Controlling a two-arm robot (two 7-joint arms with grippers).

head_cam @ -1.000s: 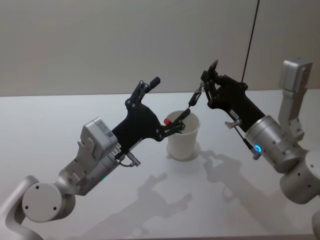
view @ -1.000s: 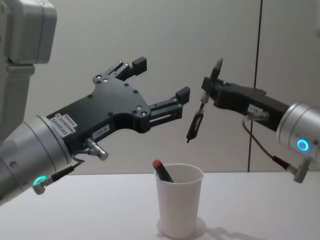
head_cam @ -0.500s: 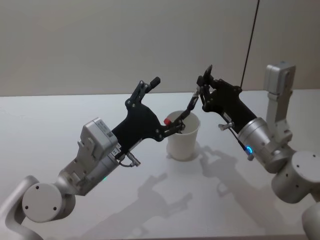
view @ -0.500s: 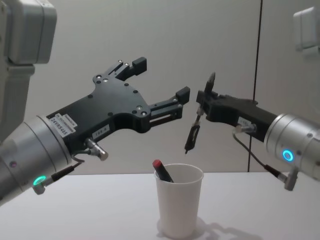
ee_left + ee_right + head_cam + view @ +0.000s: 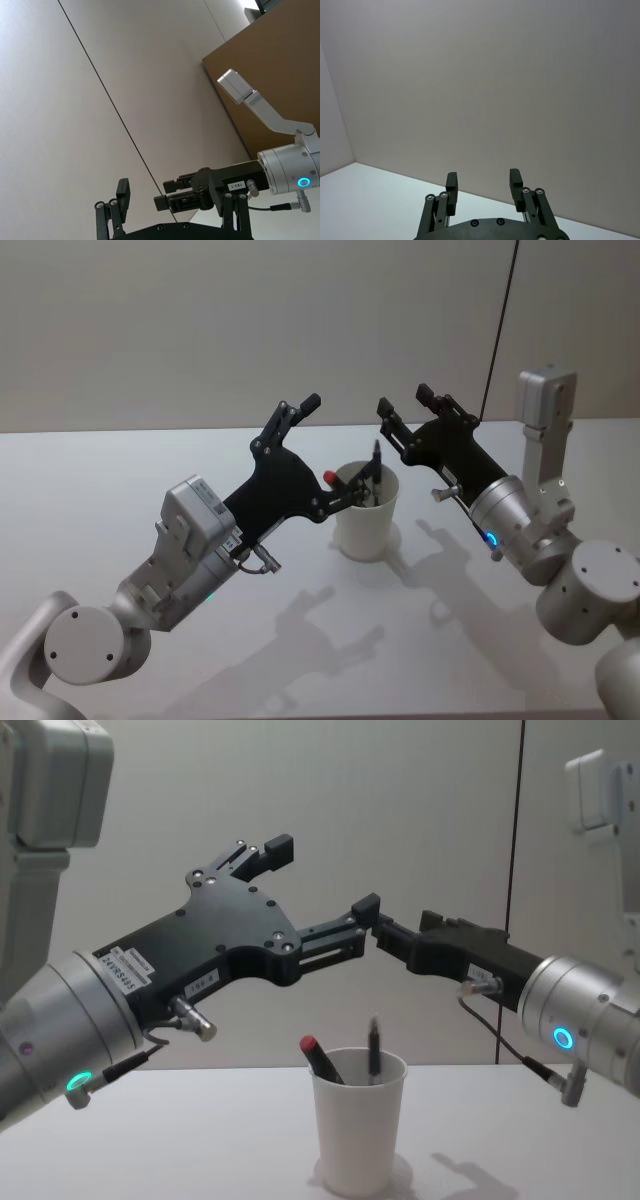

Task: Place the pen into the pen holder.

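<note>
White surface (image 5: 120, 470): dark pen (image 5: 373, 1045), light, stiff, slippery, best pinched mid-barrel, stands in paper-cup pen holder (image 5: 357, 1135); both the left gripper (image 5: 322, 875) and the right gripper (image 5: 403, 407) spread empty.

The pen holder (image 5: 366, 513), a plain white paper cup tapering toward its base with a rolled rim, stands upright on the white table (image 5: 120, 480), about midway between its left and right edges and toward the far edge. A dark, slim pen (image 5: 373, 1046) stands nearly upright inside it, its upper part rising above the rim. Beside that, a second pen with a red end (image 5: 322, 1058) leans inside the cup toward the robot's left.
</note>
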